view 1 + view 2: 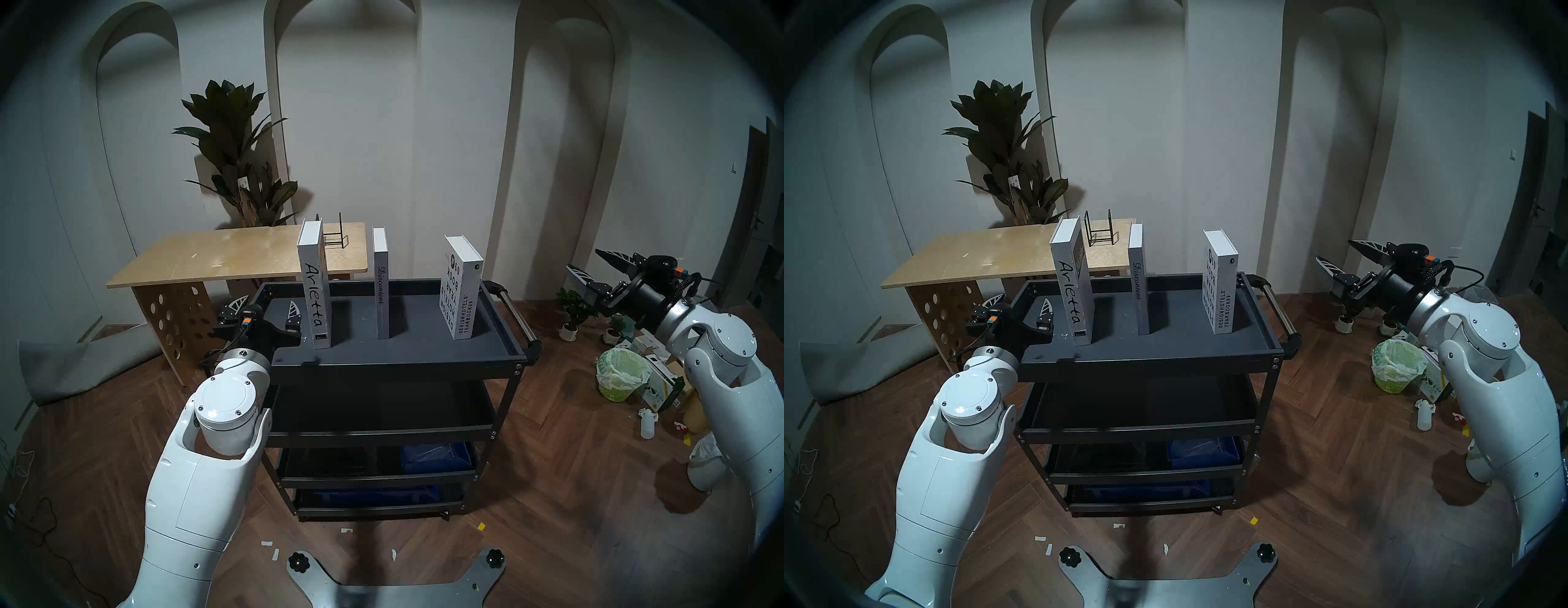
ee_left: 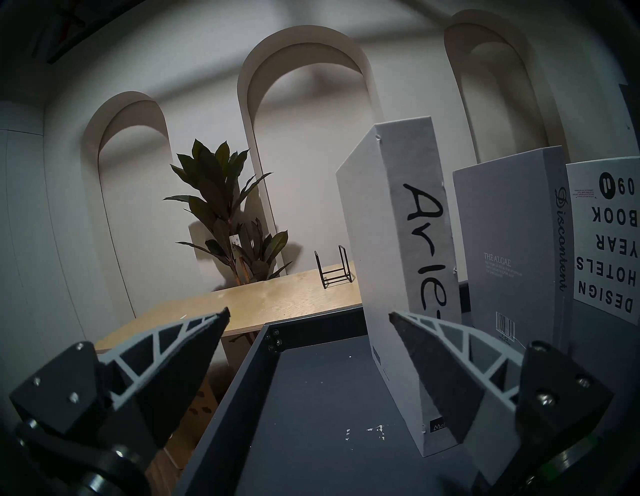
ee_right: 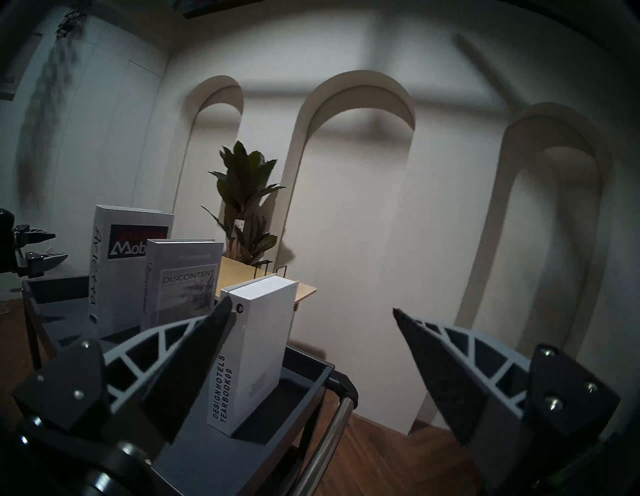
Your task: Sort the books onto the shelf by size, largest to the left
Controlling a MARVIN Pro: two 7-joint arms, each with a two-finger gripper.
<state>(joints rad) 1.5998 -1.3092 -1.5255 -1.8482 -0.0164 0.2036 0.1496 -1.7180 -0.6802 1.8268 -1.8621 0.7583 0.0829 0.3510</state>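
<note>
Arletta (image 2: 398, 242) stands just right of the left gripper's (image 2: 308, 313) wide, empty jaws.

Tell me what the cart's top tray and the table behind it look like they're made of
Top tray: probably painted sheet metal, matte dark grey, with a folded rim, bolted corners and small white chips in the coating. Table: light plywood by the look, pale grain, layered edge, smooth faint sheen.

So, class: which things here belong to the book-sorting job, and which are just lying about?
Job:
Arletta book
Discontent book
Designhotels Yearbook09
cart's top tray

Lying about:
plywood table
wire rack
potted plant
green bin
</note>
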